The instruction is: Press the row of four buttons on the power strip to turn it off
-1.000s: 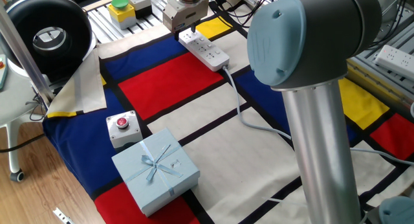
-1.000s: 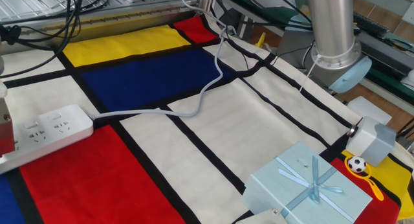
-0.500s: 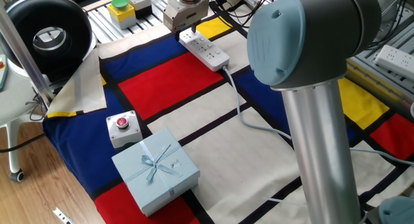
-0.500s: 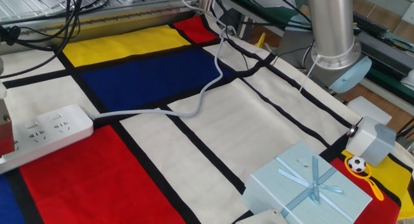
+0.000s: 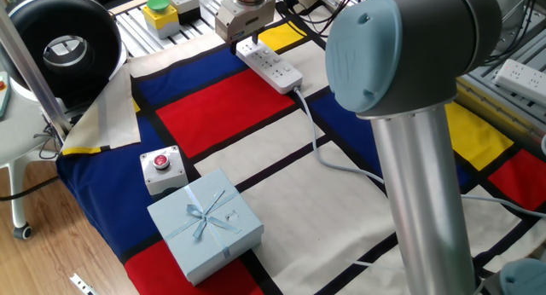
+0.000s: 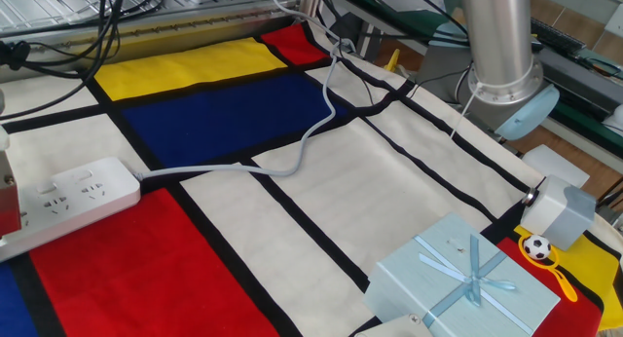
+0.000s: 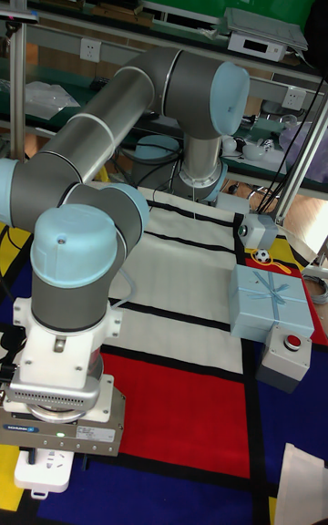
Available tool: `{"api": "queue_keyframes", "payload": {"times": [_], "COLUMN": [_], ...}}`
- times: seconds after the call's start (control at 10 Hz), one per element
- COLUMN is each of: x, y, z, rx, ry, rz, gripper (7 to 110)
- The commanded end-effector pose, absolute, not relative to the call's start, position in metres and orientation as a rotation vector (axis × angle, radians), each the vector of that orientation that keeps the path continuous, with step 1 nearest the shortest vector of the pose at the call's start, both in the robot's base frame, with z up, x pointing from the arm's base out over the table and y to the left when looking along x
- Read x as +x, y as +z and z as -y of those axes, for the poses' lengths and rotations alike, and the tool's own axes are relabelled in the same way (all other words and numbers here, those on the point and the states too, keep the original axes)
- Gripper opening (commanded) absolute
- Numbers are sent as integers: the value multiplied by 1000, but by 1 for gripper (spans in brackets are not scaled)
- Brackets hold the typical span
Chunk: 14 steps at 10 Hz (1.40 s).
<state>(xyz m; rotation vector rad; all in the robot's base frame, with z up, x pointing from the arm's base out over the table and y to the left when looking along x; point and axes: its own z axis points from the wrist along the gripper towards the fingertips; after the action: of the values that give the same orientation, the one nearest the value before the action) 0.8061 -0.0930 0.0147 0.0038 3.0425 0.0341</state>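
The power strip [image 5: 273, 67] is a long white bar lying on the chequered cloth at the back, and its pale grey cord [image 5: 317, 141] trails toward the front. My gripper [image 5: 245, 37] hangs right over the strip's far end. Its fingers show below its own body, but I cannot tell whether they touch the strip. The other fixed view shows the strip's cord end [image 6: 73, 193] with its sockets. In the tall fixed view the strip [image 7: 41, 472] pokes out below the gripper [image 7: 62, 459].
A red button in a grey housing [image 5: 159, 165] and a light-blue gift box [image 5: 205, 220] sit at the front left. A green button in a yellow housing [image 5: 159, 12] stands at the back. The arm's column [image 5: 418, 184] fills the right. Another white socket strip [image 5: 520, 75] lies far right.
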Motion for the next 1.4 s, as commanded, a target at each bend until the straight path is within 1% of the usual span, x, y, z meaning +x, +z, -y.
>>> {"api": "queue_keyframes", "payload": {"times": [0.0, 0.1, 0.8, 1.3], "x": [806, 803, 803, 806], "y": [13, 13, 12, 25], "z": [93, 96, 94, 94], "rx": [2, -11, -10, -36], "ry": [46, 27, 34, 45], "rz": [-3043, -3057, -3064, -3065], "gripper": [66, 66, 66, 66]}}
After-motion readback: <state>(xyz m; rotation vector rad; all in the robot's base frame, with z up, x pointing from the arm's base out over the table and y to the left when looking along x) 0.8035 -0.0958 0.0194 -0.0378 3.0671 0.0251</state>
